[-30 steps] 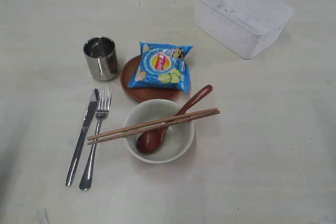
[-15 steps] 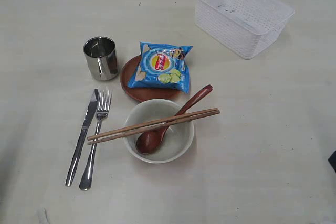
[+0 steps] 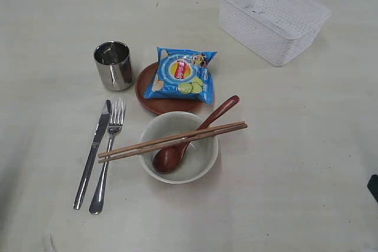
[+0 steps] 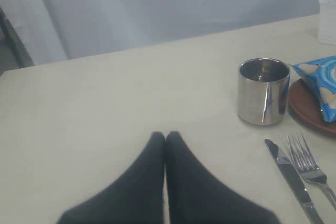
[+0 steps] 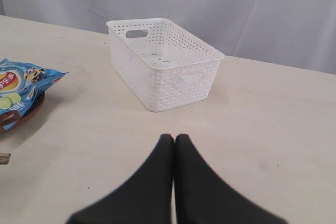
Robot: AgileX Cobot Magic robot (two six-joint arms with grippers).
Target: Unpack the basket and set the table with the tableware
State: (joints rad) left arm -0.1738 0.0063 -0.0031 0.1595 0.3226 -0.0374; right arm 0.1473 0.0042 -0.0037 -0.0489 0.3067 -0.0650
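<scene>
The white basket (image 3: 273,17) stands empty at the back right of the table (image 3: 295,163). The steel cup (image 3: 113,65) stands left of the brown plate (image 3: 166,101). In front of the plate is the off-white bowl (image 3: 204,163), with the wooden spoon (image 3: 198,133) resting in it and the chopsticks (image 3: 171,141) across its rim. Knife (image 3: 93,151) and fork (image 3: 108,154) lie side by side to the left. My left gripper (image 4: 166,136) is shut and holds nothing, well short of the cup (image 4: 263,91). My right gripper (image 5: 174,138) is shut and holds nothing, short of the basket (image 5: 163,61).
A blue chip bag (image 3: 182,74) lies on the brown plate. A dark sliver of the right arm (image 3: 373,186) shows at the right edge of the exterior view. Grey curtain runs behind the table's far edge.
A dark part of the right arm has come into the right edge of the exterior view. The tableware and basket have not moved.
</scene>
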